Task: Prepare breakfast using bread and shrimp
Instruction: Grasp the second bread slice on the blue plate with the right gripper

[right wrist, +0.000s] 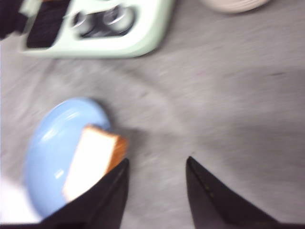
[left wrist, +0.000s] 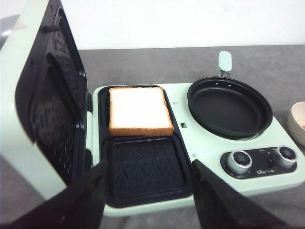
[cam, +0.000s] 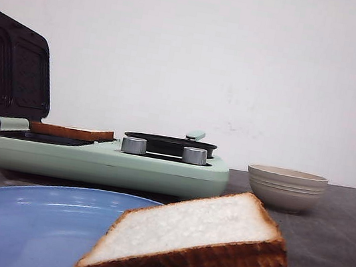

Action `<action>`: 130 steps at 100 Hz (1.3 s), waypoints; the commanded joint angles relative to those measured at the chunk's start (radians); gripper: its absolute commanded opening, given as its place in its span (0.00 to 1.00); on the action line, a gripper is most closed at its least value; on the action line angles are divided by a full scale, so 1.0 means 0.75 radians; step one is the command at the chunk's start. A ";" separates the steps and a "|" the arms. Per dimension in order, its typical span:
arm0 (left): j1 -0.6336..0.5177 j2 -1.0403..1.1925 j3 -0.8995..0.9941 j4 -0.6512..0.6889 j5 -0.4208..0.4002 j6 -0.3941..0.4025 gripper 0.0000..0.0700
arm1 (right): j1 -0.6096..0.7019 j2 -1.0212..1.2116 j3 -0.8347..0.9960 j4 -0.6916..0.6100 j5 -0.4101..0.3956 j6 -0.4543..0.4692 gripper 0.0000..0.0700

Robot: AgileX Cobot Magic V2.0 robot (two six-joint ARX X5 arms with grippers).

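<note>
One square white bread slice with browned crust point(left wrist: 140, 110) lies in the rear grill plate of the mint-green breakfast maker point(left wrist: 200, 143). The second slice point(cam: 190, 238) rests tilted on the rim of the round blue plate point(cam: 22, 217) on the grey counter point(right wrist: 228, 105); no shrimp is discernible, so most of the task appears outstanding. The left tool point(left wrist: 148, 191) hangs over the empty front plate and the right tool point(right wrist: 157, 191) over bare counter beside the blue plate, both with fingers apart, holding and touching nothing.
</note>
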 commanded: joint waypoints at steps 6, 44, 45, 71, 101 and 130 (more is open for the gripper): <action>0.001 -0.061 -0.036 -0.029 -0.015 -0.033 0.39 | 0.073 0.053 -0.086 0.063 -0.047 0.071 0.40; 0.001 -0.170 -0.051 -0.147 -0.035 -0.006 0.39 | 0.367 0.185 -0.329 0.504 -0.137 0.435 0.41; 0.001 -0.170 -0.051 -0.147 -0.035 -0.006 0.39 | 0.374 0.190 -0.330 0.511 -0.137 0.438 0.41; 0.001 -0.169 -0.051 -0.148 -0.035 -0.006 0.39 | 0.523 0.375 -0.331 0.652 -0.119 0.447 0.44; 0.001 -0.169 -0.051 -0.150 -0.035 -0.006 0.39 | 0.627 0.541 -0.331 0.821 -0.153 0.498 0.52; 0.001 -0.169 -0.051 -0.152 -0.035 -0.006 0.39 | 0.674 0.613 -0.331 0.905 -0.136 0.528 0.52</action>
